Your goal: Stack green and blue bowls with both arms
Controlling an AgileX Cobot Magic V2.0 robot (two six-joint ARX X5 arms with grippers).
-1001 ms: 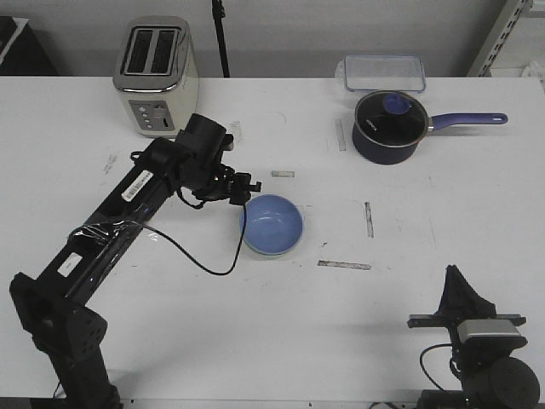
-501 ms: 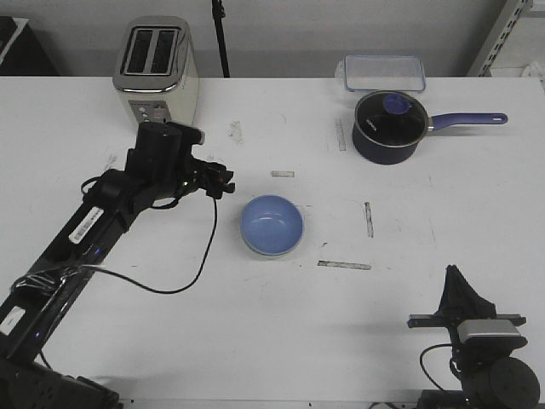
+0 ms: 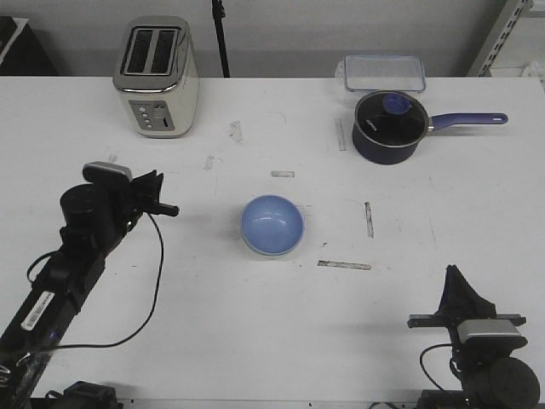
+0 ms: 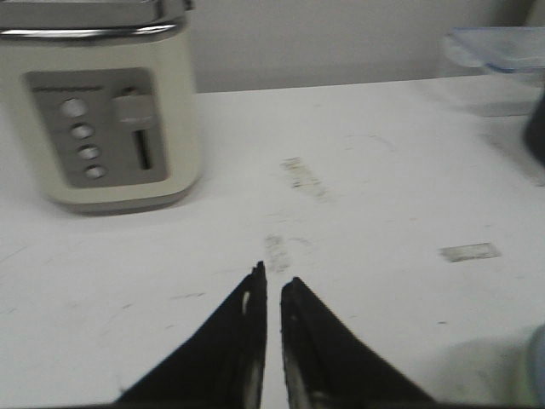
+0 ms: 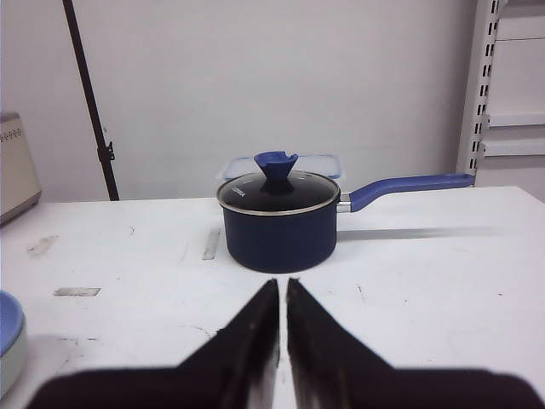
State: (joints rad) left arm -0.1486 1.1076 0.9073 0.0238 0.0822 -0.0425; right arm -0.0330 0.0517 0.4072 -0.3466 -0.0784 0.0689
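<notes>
The light blue bowl (image 3: 272,223) sits mid-table, nested in the pale green bowl, which shows only as a thin rim under it. The right wrist view shows the stack at its edge: blue bowl (image 5: 7,313) on top, green bowl (image 5: 7,362) below. My left gripper (image 3: 173,210) is shut and empty, well left of the bowls, pointing toward the table's back; in its wrist view it (image 4: 272,281) hovers over bare table. My right gripper (image 3: 456,274) is shut and empty near the table's front right; its wrist view shows it (image 5: 283,285) closed.
A cream toaster (image 3: 156,77) stands at the back left. A dark blue lidded saucepan (image 3: 389,126) with a long handle stands at the back right, with a clear lidded container (image 3: 384,72) behind it. Tape marks (image 3: 344,265) lie on the white table.
My left arm has pulled back from the bowls, to the left and up. The bowls and the right arm have not moved.
</notes>
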